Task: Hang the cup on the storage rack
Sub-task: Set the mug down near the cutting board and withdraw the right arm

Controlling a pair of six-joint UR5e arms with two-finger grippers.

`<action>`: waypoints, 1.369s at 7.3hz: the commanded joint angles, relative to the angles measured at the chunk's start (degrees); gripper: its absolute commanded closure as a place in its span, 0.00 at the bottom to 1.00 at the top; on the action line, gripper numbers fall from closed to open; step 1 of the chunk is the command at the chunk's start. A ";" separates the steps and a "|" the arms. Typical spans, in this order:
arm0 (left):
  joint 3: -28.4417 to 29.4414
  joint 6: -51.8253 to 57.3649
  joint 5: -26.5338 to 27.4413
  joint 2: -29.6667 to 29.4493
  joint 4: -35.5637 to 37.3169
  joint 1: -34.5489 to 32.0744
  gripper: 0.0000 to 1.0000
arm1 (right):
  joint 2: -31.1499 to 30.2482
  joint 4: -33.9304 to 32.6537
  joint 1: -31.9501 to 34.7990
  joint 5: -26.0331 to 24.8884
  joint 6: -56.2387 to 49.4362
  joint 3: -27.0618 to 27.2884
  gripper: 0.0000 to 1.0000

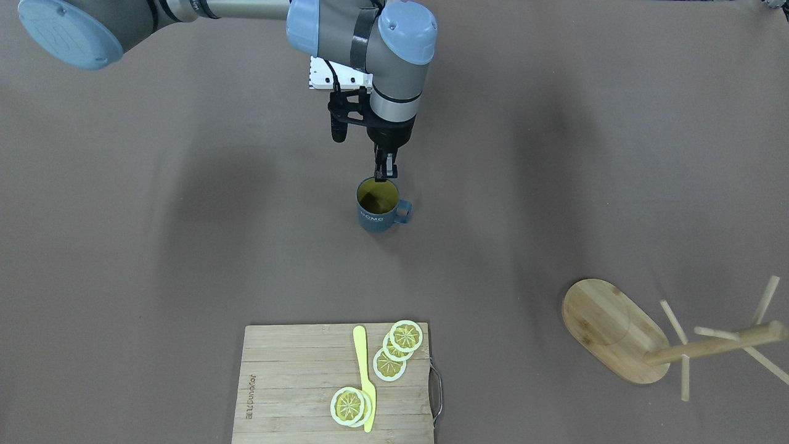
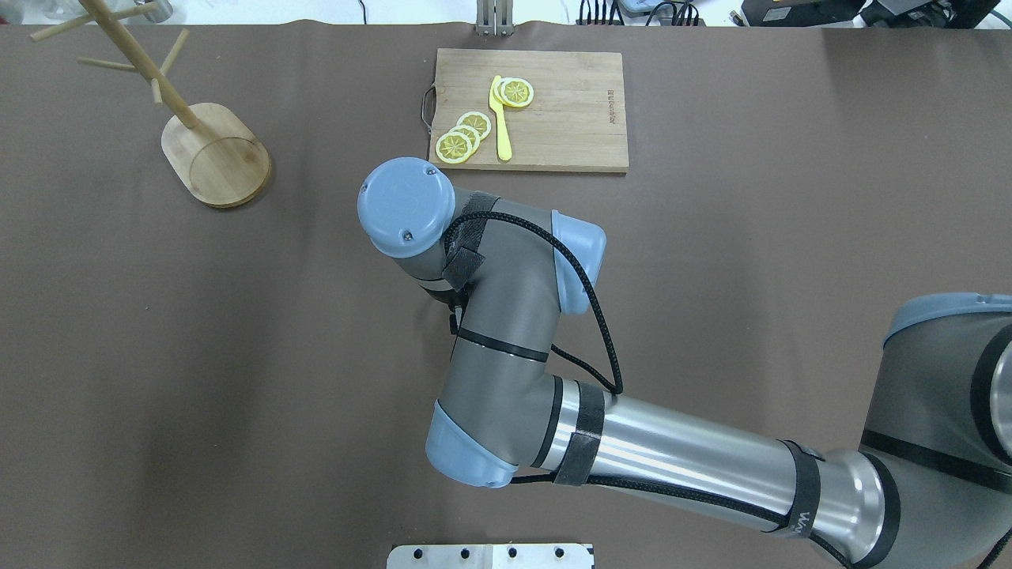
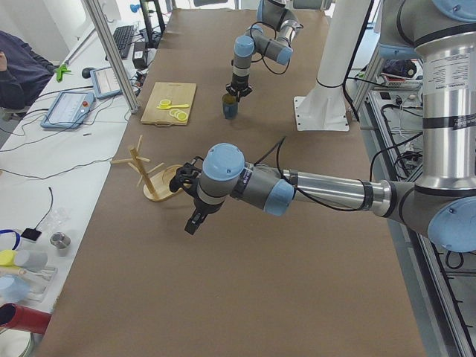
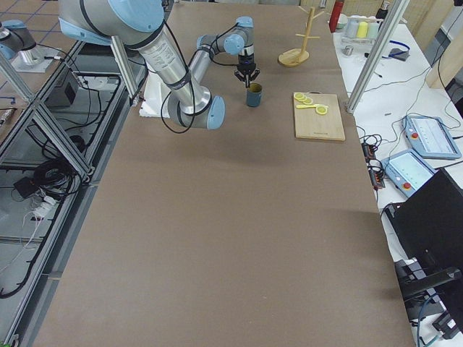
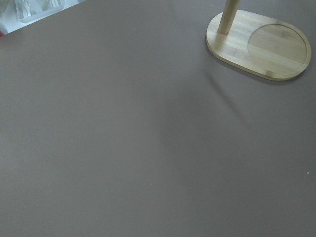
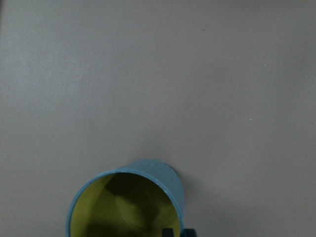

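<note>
The right wrist view's lower edge cuts off the cup (image 6: 126,202); overhead, the right arm (image 2: 506,340) hides it. The left gripper (image 3: 192,223) is too small to judge.

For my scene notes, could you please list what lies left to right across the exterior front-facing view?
Right arm's blue joint cap → cup → storage rack; the cutting board overlaps the cup sideways, so it is omitted.

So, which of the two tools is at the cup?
The right tool, at the rim of the cup. The left tool hangs far away, near the storage rack.
</note>
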 commanded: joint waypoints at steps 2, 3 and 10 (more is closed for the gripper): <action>0.66 -0.18 -0.07 -0.52 0.03 0.00 0.01 | -1.89 -0.08 2.08 0.28 -10.19 4.35 0.00; 0.58 -0.18 -0.08 -0.52 0.03 0.00 0.01 | -5.47 -0.17 4.45 2.55 -15.80 9.59 0.00; -2.84 -12.56 -0.69 0.09 -6.04 3.32 0.01 | -28.50 -0.17 28.87 16.88 -76.56 19.74 0.00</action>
